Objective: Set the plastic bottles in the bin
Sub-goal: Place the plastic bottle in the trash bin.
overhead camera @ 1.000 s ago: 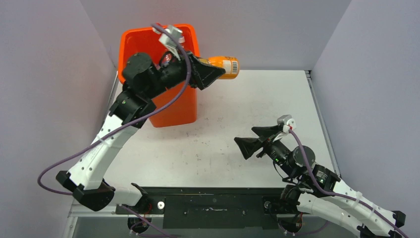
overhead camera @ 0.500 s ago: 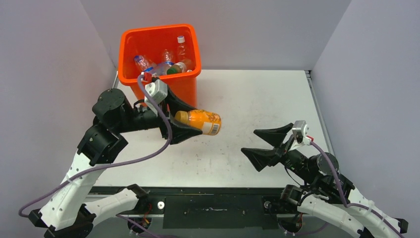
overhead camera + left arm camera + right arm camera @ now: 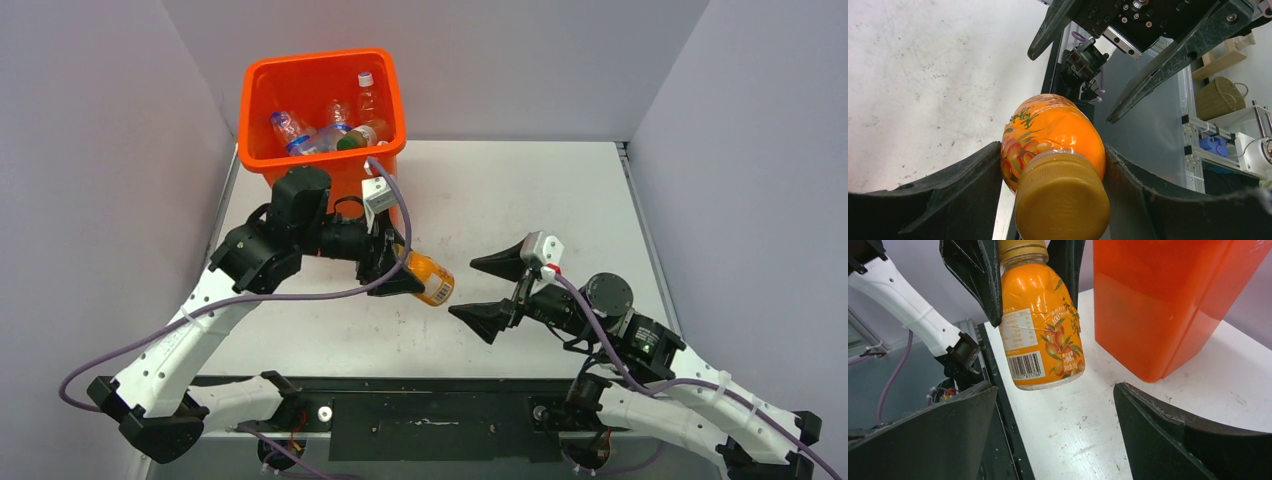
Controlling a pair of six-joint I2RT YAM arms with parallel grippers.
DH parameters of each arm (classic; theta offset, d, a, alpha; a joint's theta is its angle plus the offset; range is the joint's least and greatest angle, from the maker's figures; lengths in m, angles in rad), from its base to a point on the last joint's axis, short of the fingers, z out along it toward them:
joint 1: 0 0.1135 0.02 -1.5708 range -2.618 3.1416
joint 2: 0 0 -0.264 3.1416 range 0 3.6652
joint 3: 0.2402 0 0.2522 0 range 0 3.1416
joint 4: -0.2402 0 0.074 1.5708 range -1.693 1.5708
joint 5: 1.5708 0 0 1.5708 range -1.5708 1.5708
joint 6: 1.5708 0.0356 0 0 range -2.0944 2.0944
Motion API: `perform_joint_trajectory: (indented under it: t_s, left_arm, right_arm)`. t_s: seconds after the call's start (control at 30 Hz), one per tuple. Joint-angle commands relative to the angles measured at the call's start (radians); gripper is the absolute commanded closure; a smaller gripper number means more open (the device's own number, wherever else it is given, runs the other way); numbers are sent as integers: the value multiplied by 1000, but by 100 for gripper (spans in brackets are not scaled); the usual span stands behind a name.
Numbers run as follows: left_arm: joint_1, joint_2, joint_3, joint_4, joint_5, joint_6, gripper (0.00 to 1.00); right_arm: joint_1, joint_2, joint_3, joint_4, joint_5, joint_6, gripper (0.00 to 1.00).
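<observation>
Far left, the bin (image 3: pixel 244 110) holds several bottles (image 3: pixel 330 135), with the lower ones hidden. In front of it, the left gripper (image 3: pixel 400 272) clamps an orange bottle (image 3: pixel 432 281) above the table (image 3: pixel 540 200), nearer the wide-open, empty right gripper (image 3: pixel 462 288) than half a second ago. Of the wrist views, only the right one shows the barcode (image 3: pixel 1025 365).

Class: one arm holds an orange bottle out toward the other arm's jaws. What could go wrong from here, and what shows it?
1. The left gripper pinches the orange bottle near its cap end only; the body hangs out unsupported and could slip or pivot.
2. The right gripper stands open just off the bottle's base; closing in, it might knock the bottle loose.
3. The bin is close beside; a wide swing could hit its wall.
</observation>
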State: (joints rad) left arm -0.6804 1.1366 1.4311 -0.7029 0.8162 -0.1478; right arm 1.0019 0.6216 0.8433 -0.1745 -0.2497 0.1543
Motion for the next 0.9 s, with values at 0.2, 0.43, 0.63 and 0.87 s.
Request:
perform_joint_trajectory:
  t_s: [0.2, 0.43, 0.63, 0.87]
  left_arm:
    - [-29, 4, -63, 98, 39, -38, 100]
    - [-39, -18, -95, 163, 38, -80, 100]
    - [-39, -47, -140, 242, 44, -124, 100]
    - [-39, -98, -199, 343, 18, -164, 75]
  right_arm:
    - [7, 50, -41, 138, -17, 18, 10]
    - [36, 110, -78, 220, -7, 51, 10]
    - [123, 200, -76, 260, 36, 42, 8]
    - [195, 223, -84, 272, 171, 24, 49]
